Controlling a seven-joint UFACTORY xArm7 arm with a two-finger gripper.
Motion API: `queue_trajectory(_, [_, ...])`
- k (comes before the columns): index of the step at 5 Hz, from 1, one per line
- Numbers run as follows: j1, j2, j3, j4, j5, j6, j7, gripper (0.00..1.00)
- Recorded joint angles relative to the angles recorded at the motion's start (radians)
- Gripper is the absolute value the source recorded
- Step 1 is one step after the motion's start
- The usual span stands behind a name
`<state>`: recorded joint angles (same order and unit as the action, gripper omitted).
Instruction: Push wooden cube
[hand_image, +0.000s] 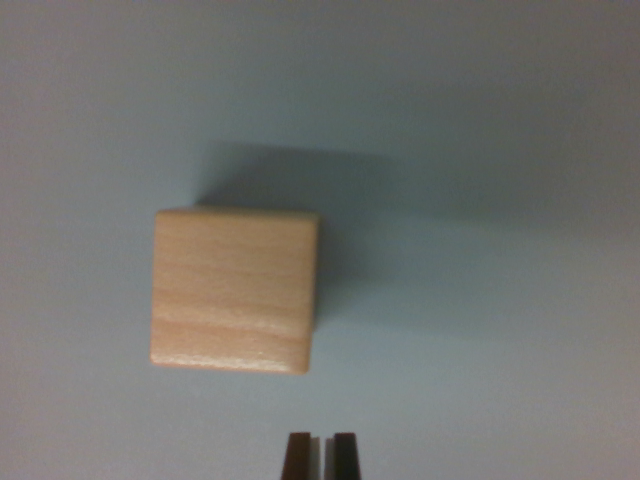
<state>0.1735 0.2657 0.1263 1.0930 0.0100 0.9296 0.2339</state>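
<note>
A light wooden cube (234, 290) with visible grain lies on a pale grey-blue surface, a little left of the middle of the wrist view. Its shadow falls above and to its right. My gripper (321, 455) shows at the bottom edge as two dark fingertips pressed almost together, with only a thin pale gap between them. The tips sit below the cube's lower right corner, apart from it by a strip of bare surface. Nothing is held between the fingers.
The flat grey-blue surface (500, 150) fills the whole view around the cube. No other objects or edges show.
</note>
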Motion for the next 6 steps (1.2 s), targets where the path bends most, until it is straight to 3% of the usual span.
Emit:
queue_trajectory(1, [0.0094, 0.015, 0.008, -0.026, 0.0025, -0.036, 0.012, 0.0])
queue_trajectory(2, [0.0094, 0.015, 0.008, -0.026, 0.0025, -0.036, 0.012, 0.0])
queue_trajectory(3, [0.0179, 0.029, 0.015, -0.049, 0.0048, -0.069, 0.024, 0.0])
queue_trajectory(4, [0.0179, 0.029, 0.015, -0.049, 0.0048, -0.069, 0.024, 0.0])
queue_trajectory(5, [0.0252, 0.04, 0.021, -0.07, 0.0067, -0.097, 0.033, 0.0])
queue_trajectory(6, [0.0252, 0.04, 0.021, -0.07, 0.0067, -0.097, 0.033, 0.0])
